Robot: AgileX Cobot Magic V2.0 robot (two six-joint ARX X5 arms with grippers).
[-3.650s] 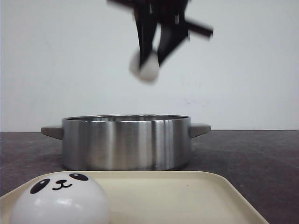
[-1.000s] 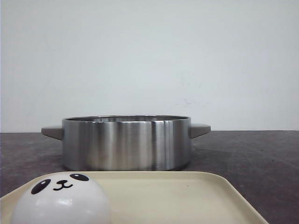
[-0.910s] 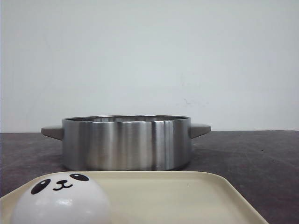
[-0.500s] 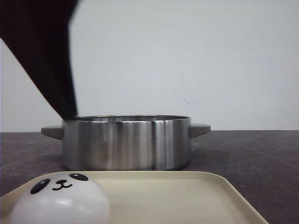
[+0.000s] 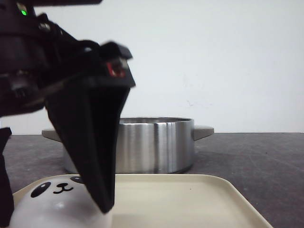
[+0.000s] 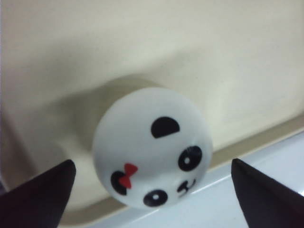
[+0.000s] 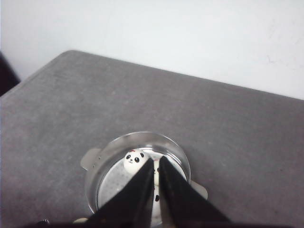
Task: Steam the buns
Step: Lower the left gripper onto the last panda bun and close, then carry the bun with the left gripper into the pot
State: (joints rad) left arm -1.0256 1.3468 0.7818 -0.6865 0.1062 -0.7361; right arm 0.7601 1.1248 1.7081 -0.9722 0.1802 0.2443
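Observation:
One white panda-faced bun (image 5: 50, 202) sits at the near left of a cream tray (image 5: 190, 199). In the left wrist view this bun (image 6: 152, 142) wears a red bow and lies by the tray's rim (image 6: 266, 135). My left gripper (image 5: 54, 216) (image 6: 152, 164) is open, one black finger on each side of that bun, clear of it. My right gripper (image 7: 157, 159) hangs shut and empty high above the steel pot (image 7: 137, 175). In the pot lies one bun (image 7: 135, 160), and part of another bun (image 7: 156, 190) shows between the fingers.
The two-handled steel pot (image 5: 156, 145) stands on the dark grey table (image 5: 256, 156) just behind the tray. A white wall rises behind the table. The right part of the tray holds nothing.
The right gripper, which held a bun above the pot, has left the front view. The left gripper has come in from the upper left and dropped around the tray's bun.

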